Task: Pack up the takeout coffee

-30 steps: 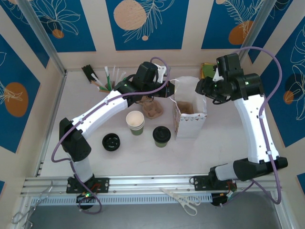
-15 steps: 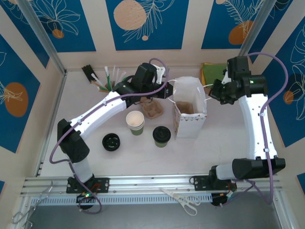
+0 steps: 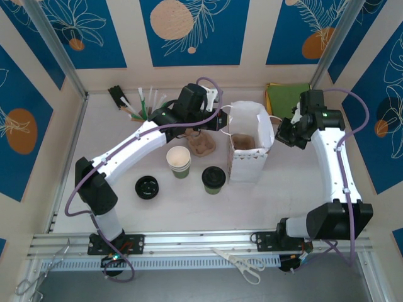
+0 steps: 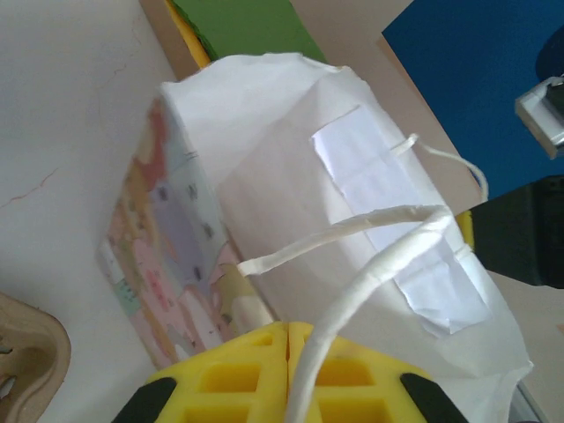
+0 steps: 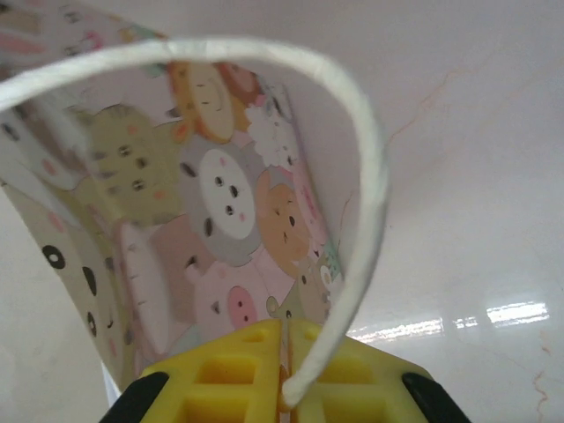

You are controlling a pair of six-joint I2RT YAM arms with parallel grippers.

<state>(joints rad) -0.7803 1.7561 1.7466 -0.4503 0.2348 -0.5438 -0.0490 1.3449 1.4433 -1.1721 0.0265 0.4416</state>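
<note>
Jaws on both arms are pinched shut on the white paper bag [image 3: 250,165]: the left gripper [image 4: 288,328] clamps one cord handle [image 4: 370,267], the right gripper [image 5: 284,328] the opposite handle [image 5: 374,176]. The takeout coffee [image 3: 213,181] stands upright just beside the bag, on the left arm's side. It is probably light, thin-walled and crushable, so take its wall gently below the black lid [image 3: 213,174].

Matt paper bag [image 3: 249,165], paper takeout coffee [image 3: 213,178], glossy table [image 5: 476,176]

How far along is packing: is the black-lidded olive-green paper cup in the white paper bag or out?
Out. The black-lidded olive-green paper cup stands upright on the table, left of the white paper bag.
</note>
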